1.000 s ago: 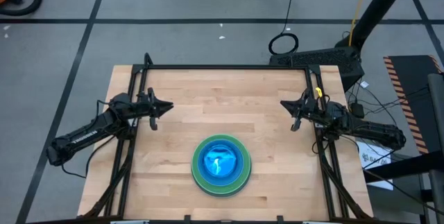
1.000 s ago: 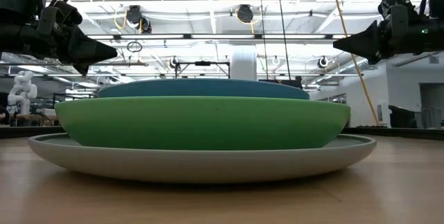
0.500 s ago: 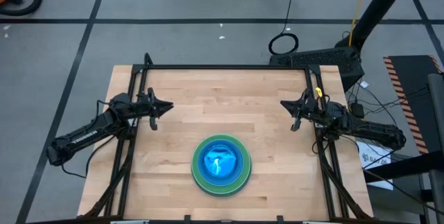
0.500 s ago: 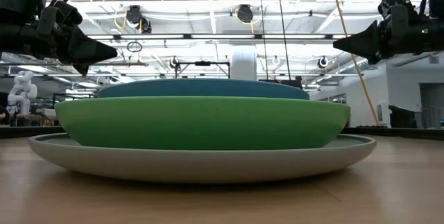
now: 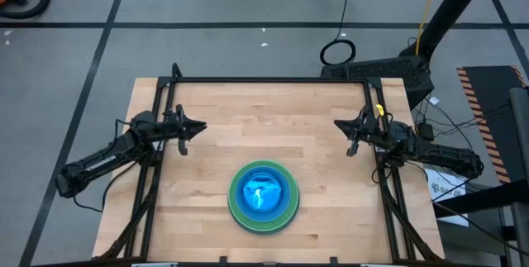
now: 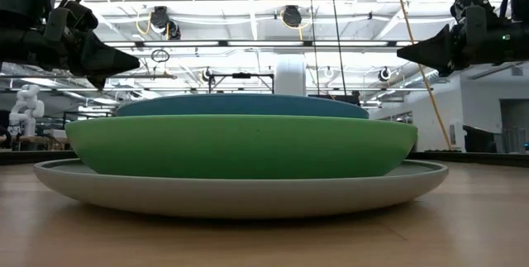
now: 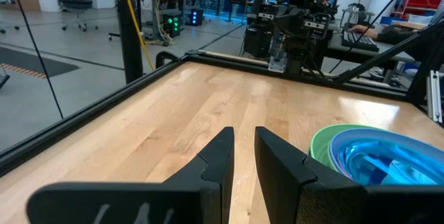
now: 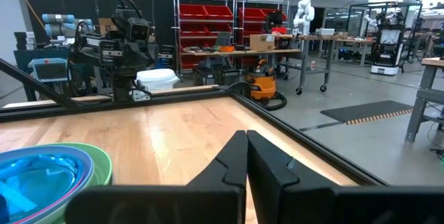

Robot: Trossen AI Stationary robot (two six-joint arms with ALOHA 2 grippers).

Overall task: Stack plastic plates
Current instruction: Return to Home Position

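Observation:
The plastic plates [image 5: 264, 197] stand as one stack near the table's near edge, midway between the arms. In the low view the large grey plate [image 6: 240, 191] rests on the table with a green plate [image 6: 240, 145] in it and a blue one [image 6: 241, 106] on top. A thin pink rim shows under the blue plate in the wrist views; a teal plate does not show. The stack also shows in the left wrist view [image 7: 368, 154] and the right wrist view [image 8: 41, 175]. My left gripper [image 5: 201, 126] hovers at the table's left side, its fingers [image 7: 223, 148] a narrow slit apart. My right gripper [image 5: 337, 124] hovers at the right side, shut [image 8: 246, 135].
A black frame rail [image 5: 273, 80] runs along the table's far edge and down both sides. Bare wood [image 5: 264, 126] lies between the two grippers and beyond the stack. Cables and a stand [image 5: 376, 73] sit on the floor past the far right corner.

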